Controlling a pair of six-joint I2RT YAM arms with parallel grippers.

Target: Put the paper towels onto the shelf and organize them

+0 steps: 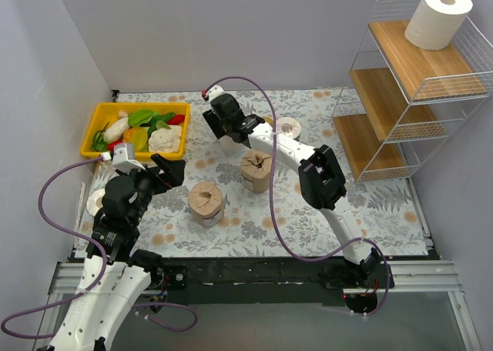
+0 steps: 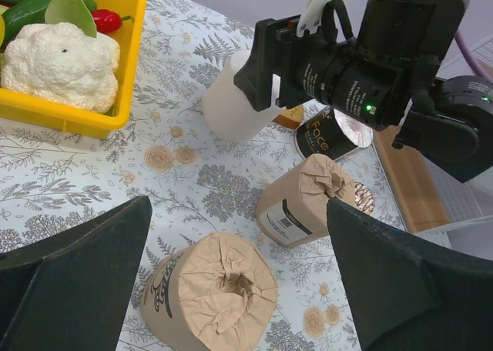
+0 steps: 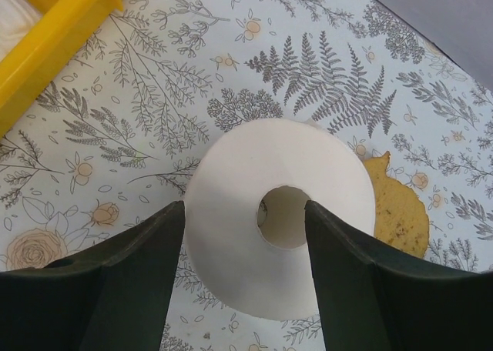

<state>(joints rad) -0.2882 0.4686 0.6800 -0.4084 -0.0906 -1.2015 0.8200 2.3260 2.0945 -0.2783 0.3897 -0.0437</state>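
Note:
A plain white paper towel roll (image 3: 231, 220) stands on end on the flowered cloth. My right gripper (image 3: 245, 205) is open right over it, one finger by its outer left side and the other at the right rim of its hollow core; the top view (image 1: 229, 132) shows the arm covering the roll. Two brown-wrapped rolls (image 1: 256, 170) (image 1: 206, 203) stand mid-table, also seen in the left wrist view (image 2: 304, 201) (image 2: 219, 289). A dark-labelled roll (image 1: 289, 128) stands behind them. My left gripper (image 2: 239, 205) is open and empty, to the left of the nearer brown roll. The shelf (image 1: 385, 105) stands at the right with one white roll (image 1: 439, 16) on its top board.
A yellow bin (image 1: 96, 124) of toy vegetables sits at the back left. A slice of bread (image 3: 397, 212) lies right beside the white roll. A small round disc (image 1: 94, 205) lies near the left edge. Walls close in the left, back and right sides.

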